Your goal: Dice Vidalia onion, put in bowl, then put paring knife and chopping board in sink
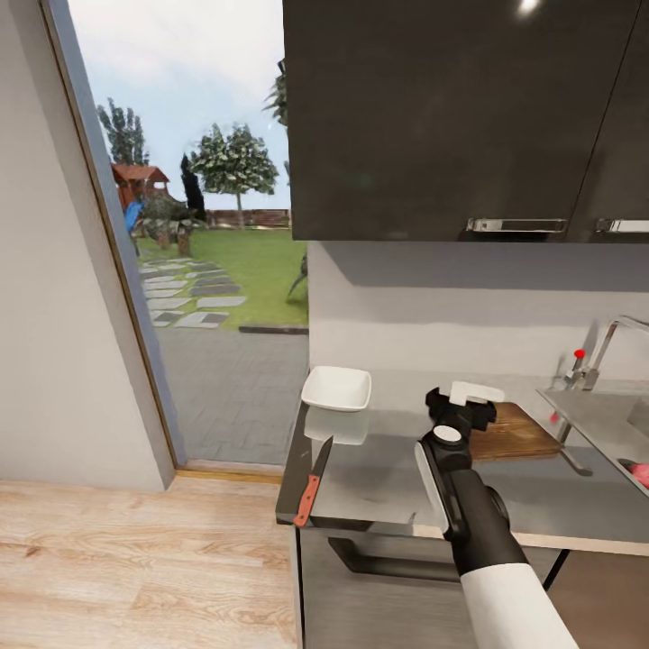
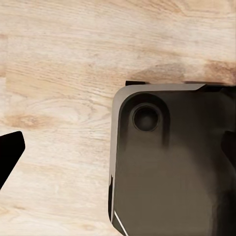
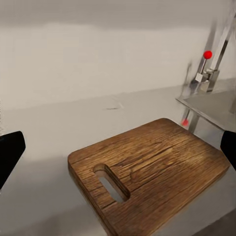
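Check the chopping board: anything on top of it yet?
No. In the right wrist view the chopping board lies bare on the countertop, handle slot empty. The paring knife sits apart near the counter's left edge. The right gripper covers part of the board in the head view.

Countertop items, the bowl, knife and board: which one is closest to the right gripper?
The chopping board: the right gripper hovers right at it, while the bowl and paring knife lie further left.
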